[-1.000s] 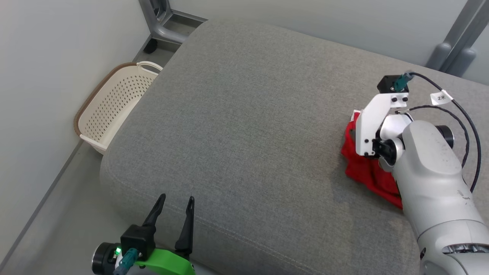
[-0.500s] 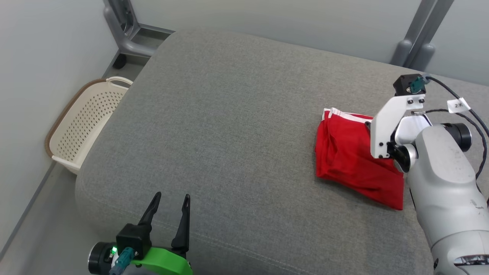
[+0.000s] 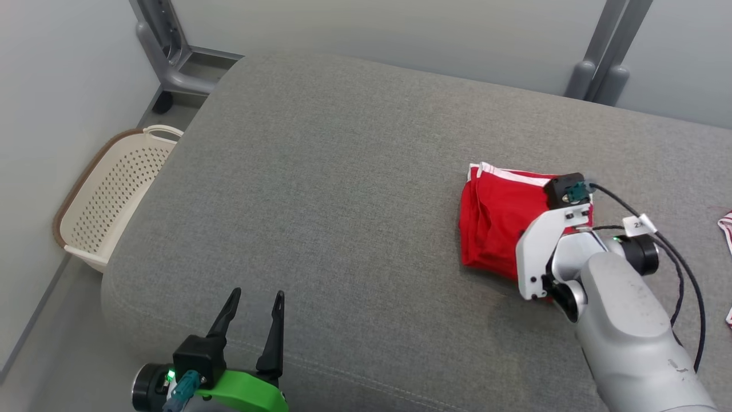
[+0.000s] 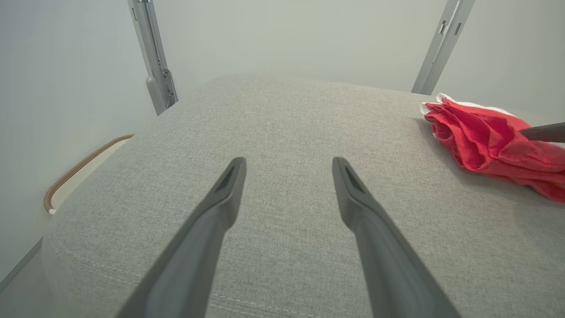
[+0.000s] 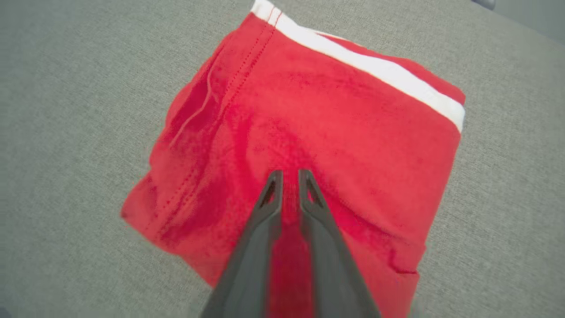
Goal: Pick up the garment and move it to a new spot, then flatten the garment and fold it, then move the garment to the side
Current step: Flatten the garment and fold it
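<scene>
The red garment [image 3: 494, 220] with a white band lies folded on the right part of the grey cushion [image 3: 343, 189]; it also shows in the left wrist view [image 4: 481, 137]. My right gripper [image 5: 290, 173] points down at the garment's middle, its fingers nearly together with the tips on or just above the cloth, and no fabric is bunched between them. My pale right wrist [image 3: 549, 252] covers the garment's near right part in the head view. One right finger [image 4: 545, 132] reaches over the garment. My left gripper [image 3: 254, 300] stands open at the cushion's near left edge, holding nothing.
A cream perforated basket [image 3: 108, 194] stands on the floor left of the cushion. Grey metal posts [image 3: 163, 63] rise behind the cushion at the left and at the right [image 3: 600, 63]. A striped cloth [image 3: 726, 226] peeks in at the right edge.
The head camera has swung, sliding the whole picture left. My right wrist has come nearer and lower over the garment, which lies where it was. The left gripper has moved only a little.
</scene>
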